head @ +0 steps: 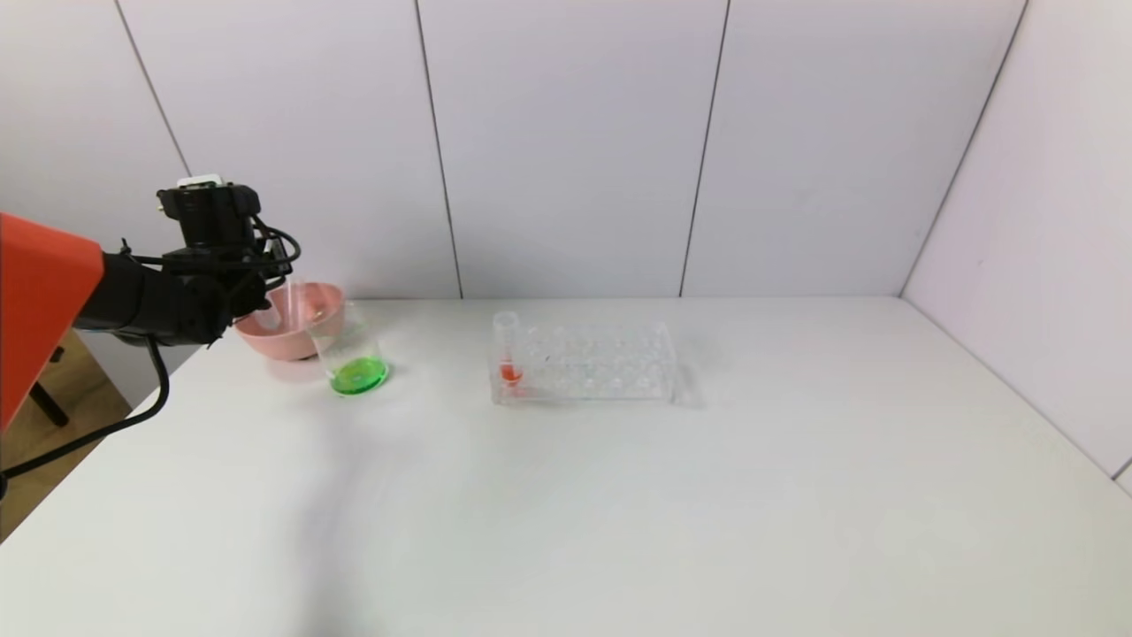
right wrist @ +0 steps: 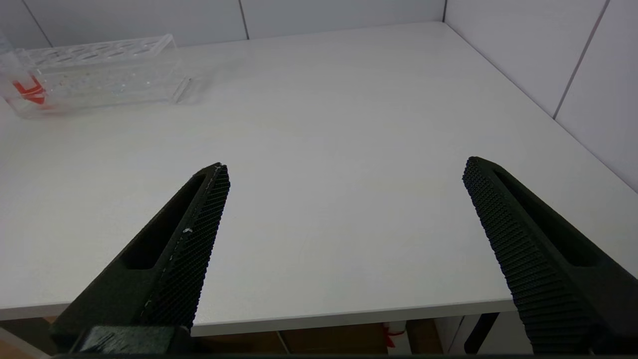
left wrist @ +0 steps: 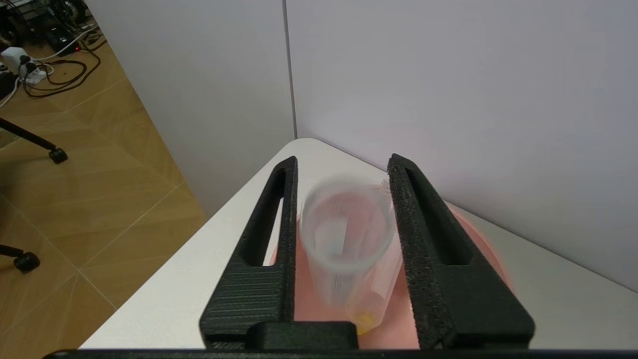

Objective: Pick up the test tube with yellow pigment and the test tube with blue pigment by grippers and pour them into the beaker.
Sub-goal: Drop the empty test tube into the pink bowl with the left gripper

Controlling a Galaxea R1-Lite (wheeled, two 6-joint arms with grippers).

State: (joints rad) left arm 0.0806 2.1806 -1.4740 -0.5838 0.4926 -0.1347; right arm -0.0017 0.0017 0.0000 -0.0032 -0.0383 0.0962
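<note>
The beaker (head: 354, 358) stands by the pink bowl (head: 281, 341) at the table's far left and holds green liquid. My left gripper (head: 240, 294) (left wrist: 343, 158) hovers over the bowl (left wrist: 478, 239), its jaws open slightly wider than a clear test tube (left wrist: 346, 234). That tube shows blurred between them, mouth toward the camera, and its pigment colour cannot be told. The test tube with yellow pigment (left wrist: 371, 311) lies in the bowl under it, with a yellow trace at its rounded end. My right gripper (right wrist: 345, 163) stands wide open over the table's near right edge, with nothing in it.
A clear tube rack (head: 601, 363) (right wrist: 109, 70) sits mid-table. One tube with red liquid (head: 508, 354) (right wrist: 25, 89) stands in its left end. Walls close the back and right. The table's left edge and corner lie just beside the bowl.
</note>
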